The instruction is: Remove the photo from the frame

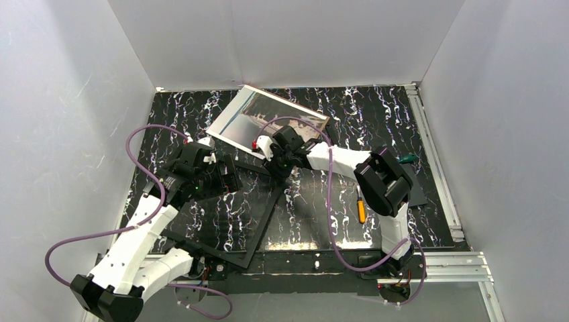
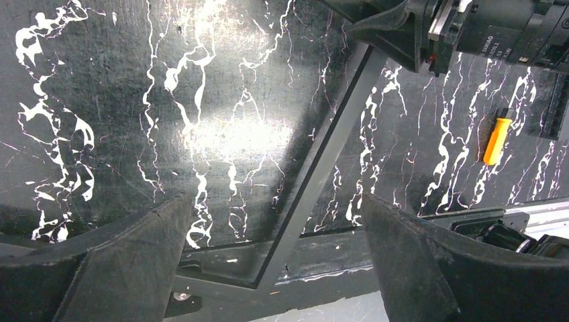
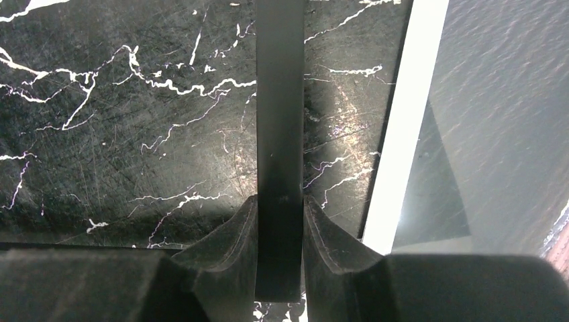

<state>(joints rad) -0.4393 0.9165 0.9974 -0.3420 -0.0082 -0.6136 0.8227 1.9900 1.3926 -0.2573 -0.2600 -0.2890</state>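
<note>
The photo [image 1: 267, 119], a glossy white-bordered print of grey water, lies flat at the back of the table, outside the frame. It also shows at the right of the right wrist view [image 3: 496, 100]. The thin black frame [image 1: 268, 220] lies in front of it, tilted. My right gripper [image 1: 276, 164] is shut on the frame's far border [image 3: 280, 134], one finger on each side of the bar. My left gripper [image 1: 227, 176] is open and empty above the frame's inside [image 2: 275, 201]. The frame's side bar [image 2: 322, 174] and near corner run between its fingers, below them.
An orange-handled tool [image 1: 361, 211] lies right of the frame and also shows in the left wrist view [image 2: 496, 141]. A green-handled tool [image 1: 406, 159] and a flat black piece [image 1: 417, 191] lie by the right arm. White walls enclose the black marbled table [image 1: 168, 134].
</note>
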